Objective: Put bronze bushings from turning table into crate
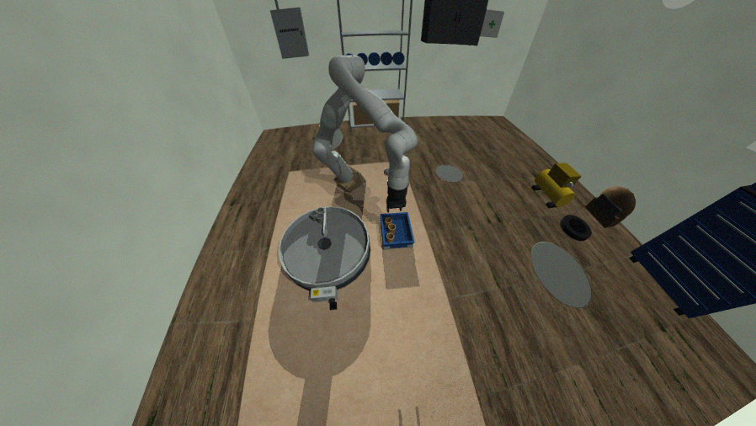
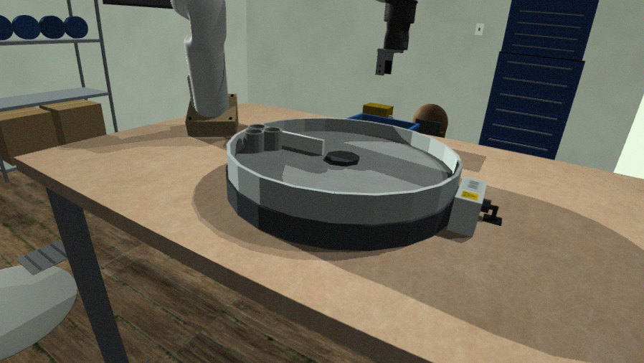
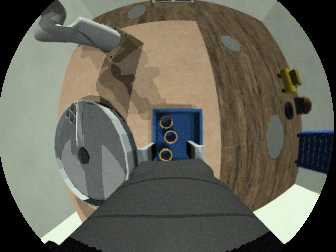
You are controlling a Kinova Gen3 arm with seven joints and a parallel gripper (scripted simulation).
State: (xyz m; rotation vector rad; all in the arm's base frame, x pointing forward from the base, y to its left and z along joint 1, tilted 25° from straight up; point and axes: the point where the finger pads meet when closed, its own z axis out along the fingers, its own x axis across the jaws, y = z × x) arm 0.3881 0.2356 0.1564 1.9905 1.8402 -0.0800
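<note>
Three bronze bushings stand upright in the blue crate (image 1: 404, 246) (image 2: 383, 120) (image 3: 199, 125), along its left side: a rear one (image 1: 388, 220) (image 3: 166, 122), a middle one (image 1: 391, 227) (image 3: 171, 137) and a front one (image 1: 390, 236) (image 3: 166, 154). Three steel bushings (image 1: 320, 211) (image 2: 272, 138) (image 3: 71, 119) stand close together on the grey turning table (image 1: 301, 264) (image 2: 360, 208) (image 3: 107, 175), near its rim and beside the thin guide plate. No bronze bushing shows on the turning table. My gripper (image 1: 394, 209) (image 2: 384, 74) (image 3: 171, 148) is open and empty, above the crate.
The guide plate (image 1: 324, 222) (image 2: 302, 143) (image 3: 78, 125) runs inward from the turning table's rim area, and a dark hub (image 1: 324, 243) (image 2: 341, 158) (image 3: 84, 155) sits at its centre. A grey control box (image 1: 322, 293) (image 2: 468, 207) is at the turning table's front edge.
</note>
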